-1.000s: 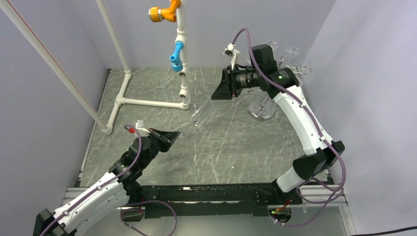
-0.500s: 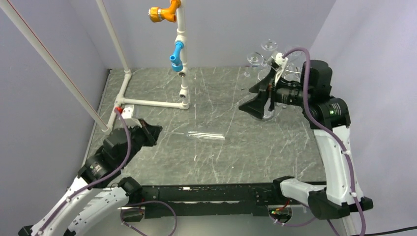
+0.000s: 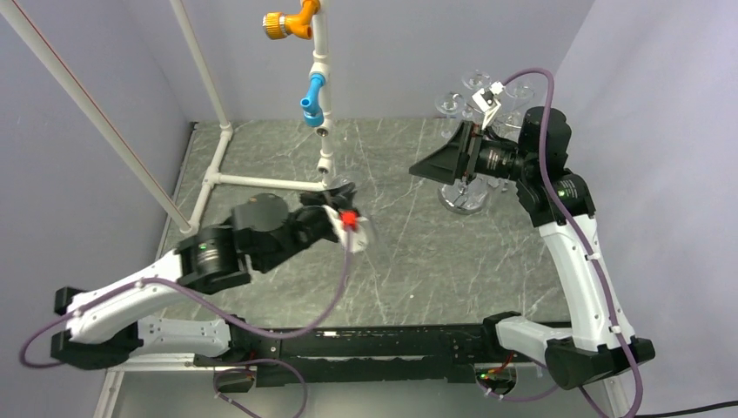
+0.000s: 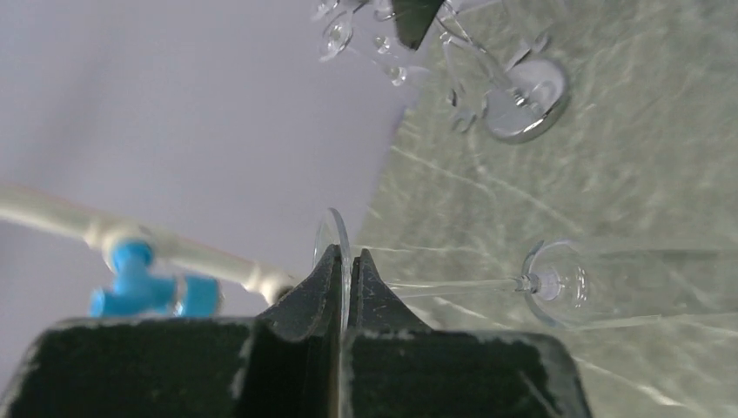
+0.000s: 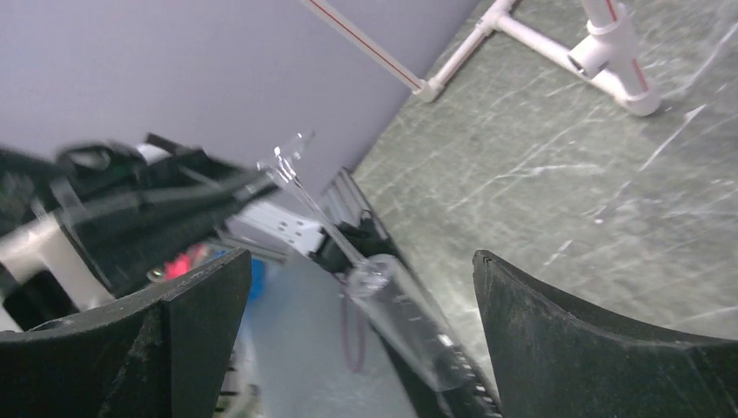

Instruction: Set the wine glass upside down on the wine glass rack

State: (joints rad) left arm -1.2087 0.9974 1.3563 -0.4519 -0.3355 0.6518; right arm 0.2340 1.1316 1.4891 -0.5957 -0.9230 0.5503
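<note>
My left gripper [image 4: 346,257] is shut on the clear foot disc of the wine glass [image 4: 557,283]. The glass hangs upside down in the air, and its stem and bowl point down toward the table. In the right wrist view the same wine glass [image 5: 396,318] slants between the two wide-apart fingers of my open right gripper [image 5: 361,261], which touches nothing. Overhead, the left gripper [image 3: 332,207] is over the table's middle and the right gripper [image 3: 419,170] faces it from the right. The chrome wine glass rack [image 3: 464,198] stands behind the right gripper, and its round base [image 4: 526,100] shows in the left wrist view.
Other clear glasses [image 3: 452,102] hang upside down on the rack's looping arms. A white pipe frame [image 3: 324,161] with orange and blue fittings stands at the back left. Grey walls close in three sides of the marble-look table [image 3: 435,261].
Half a second ago the glass lay sideways in the left gripper off to the left. Now the left arm is over the middle with the glass held. The right gripper opened wide.
</note>
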